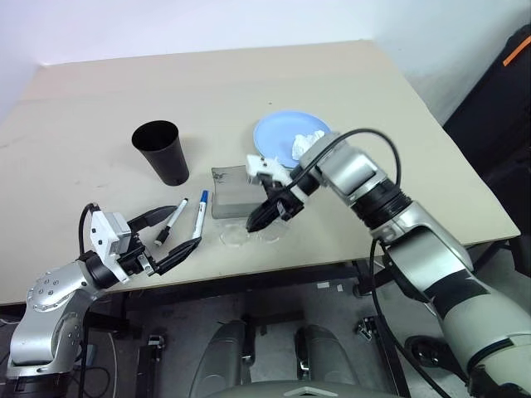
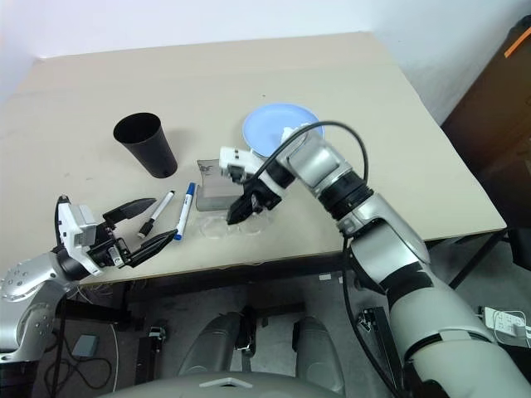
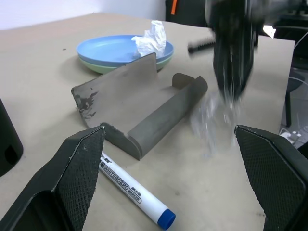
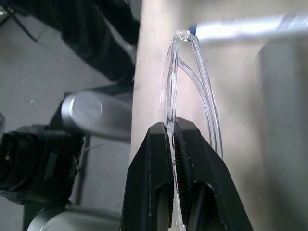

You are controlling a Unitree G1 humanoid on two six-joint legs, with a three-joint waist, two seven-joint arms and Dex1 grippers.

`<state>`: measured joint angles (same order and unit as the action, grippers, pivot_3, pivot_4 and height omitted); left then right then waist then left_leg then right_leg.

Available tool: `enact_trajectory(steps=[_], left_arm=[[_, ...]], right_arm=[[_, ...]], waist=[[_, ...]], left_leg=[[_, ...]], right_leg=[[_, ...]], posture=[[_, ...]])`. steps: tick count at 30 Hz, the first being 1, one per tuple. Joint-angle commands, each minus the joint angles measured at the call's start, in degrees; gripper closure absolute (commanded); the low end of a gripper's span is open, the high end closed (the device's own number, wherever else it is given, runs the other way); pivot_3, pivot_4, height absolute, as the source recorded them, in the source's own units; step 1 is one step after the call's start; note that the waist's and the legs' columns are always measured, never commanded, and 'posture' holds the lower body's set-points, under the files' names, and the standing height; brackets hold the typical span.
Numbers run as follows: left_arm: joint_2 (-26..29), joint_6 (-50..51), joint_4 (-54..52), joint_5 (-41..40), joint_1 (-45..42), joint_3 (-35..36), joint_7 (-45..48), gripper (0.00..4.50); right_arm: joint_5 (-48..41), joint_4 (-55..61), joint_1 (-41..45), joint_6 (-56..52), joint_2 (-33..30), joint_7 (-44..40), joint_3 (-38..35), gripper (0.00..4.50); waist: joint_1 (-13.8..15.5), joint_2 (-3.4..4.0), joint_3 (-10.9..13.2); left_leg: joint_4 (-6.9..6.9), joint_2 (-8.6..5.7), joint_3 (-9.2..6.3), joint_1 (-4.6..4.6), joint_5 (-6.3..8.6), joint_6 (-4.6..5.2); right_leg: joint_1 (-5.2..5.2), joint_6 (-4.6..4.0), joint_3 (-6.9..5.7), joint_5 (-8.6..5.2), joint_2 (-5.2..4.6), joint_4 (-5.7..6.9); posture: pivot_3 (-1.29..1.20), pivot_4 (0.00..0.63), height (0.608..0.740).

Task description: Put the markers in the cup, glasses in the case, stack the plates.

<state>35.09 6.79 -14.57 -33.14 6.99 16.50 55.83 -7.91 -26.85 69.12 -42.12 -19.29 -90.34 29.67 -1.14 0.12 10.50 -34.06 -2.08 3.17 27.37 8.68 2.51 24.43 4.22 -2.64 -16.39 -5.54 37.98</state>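
The grey rectangular fabric-textured case (image 1: 233, 191) lies open on the beige table (image 1: 99, 99), lid tipped back, ready to receive the clear-framed transparent glasses (image 4: 185, 86). The right pincer (image 1: 256, 220) is pinched tight on the frame's rim just in front of the case, probably to carry them in. The left pincer (image 1: 170, 233), gaping wide and empty, waits left of the case around the black-capped white marker (image 1: 172, 223) and beside the blue-capped white marker (image 1: 200, 213), near the tall black tapered cup (image 1: 162, 151). Behind the case the light blue plate (image 3: 110, 49) already sits on the mint green plate (image 3: 98, 66), holding a crumpled white tissue (image 3: 151, 39).
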Motion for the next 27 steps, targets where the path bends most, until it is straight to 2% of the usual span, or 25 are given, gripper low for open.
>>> enact_trajectory(steps=[1,5,8,14,20,27], left_arm=[[-0.3,-1.8,-0.3,-0.1,-0.4,0.8,0.2,0.0],[-0.6,-2.2,-0.3,0.2,-0.2,0.7,0.1,0.0],[-0.7,-2.4,-0.8,0.4,-0.2,0.7,-0.3,0.0],[-0.8,-2.6,-1.9,0.2,1.4,1.7,-1.0,0.0],[-1.0,-2.5,-4.0,0.0,2.9,1.8,-2.6,0.0],[-0.5,-2.0,-5.0,-0.3,3.4,2.1,-3.6,0.0]], right_arm=[[-1.8,0.9,4.4,1.8,-0.1,-0.3,-4.1,4.47],[-0.7,-6.6,7.9,6.5,1.5,1.5,-6.0,4.47],[2.8,-19.3,10.7,15.6,3.7,7.1,-6.9,4.47],[5.9,-33.7,13.5,26.7,7.0,14.1,-9.7,4.47],[8.7,-40.4,13.7,30.6,9.0,14.9,-10.9,4.47],[11.4,-42.9,13.6,32.0,10.4,12.0,-11.2,4.47]], waist=[[-0.1,-0.01,0.0],[-0.1,-0.01,0.0],[-0.1,-0.01,0.0],[-0.2,-0.01,0.0],[-0.9,-0.01,0.0],[-1.4,0.0,0.0]], left_leg=[[0.0,0.0,0.0,0.0,0.0,0.0],[0.0,0.0,0.0,0.0,0.0,0.0],[0.0,0.0,0.03,0.0,0.0,0.0],[0.01,-0.01,0.07,0.0,-0.04,-0.06],[0.04,0.0,0.07,0.0,-0.09,-0.14],[0.04,0.0,0.06,-0.04,-0.12,-0.19]], right_leg=[[0.0,0.0,0.01,0.0,0.0,0.0],[0.01,0.01,0.04,0.0,0.01,0.0],[0.0,0.0,0.05,0.01,0.01,0.0],[0.02,0.06,0.07,0.08,0.04,0.01],[0.08,0.09,0.16,0.1,0.12,0.05],[0.09,0.09,0.17,0.1,0.12,0.17]], posture=[[0.0,0.15,0.712],[0.0,0.15,0.712],[0.0,0.15,0.712],[0.0,0.15,0.712],[0.0,0.15,0.712],[0.0,0.15,0.712]])
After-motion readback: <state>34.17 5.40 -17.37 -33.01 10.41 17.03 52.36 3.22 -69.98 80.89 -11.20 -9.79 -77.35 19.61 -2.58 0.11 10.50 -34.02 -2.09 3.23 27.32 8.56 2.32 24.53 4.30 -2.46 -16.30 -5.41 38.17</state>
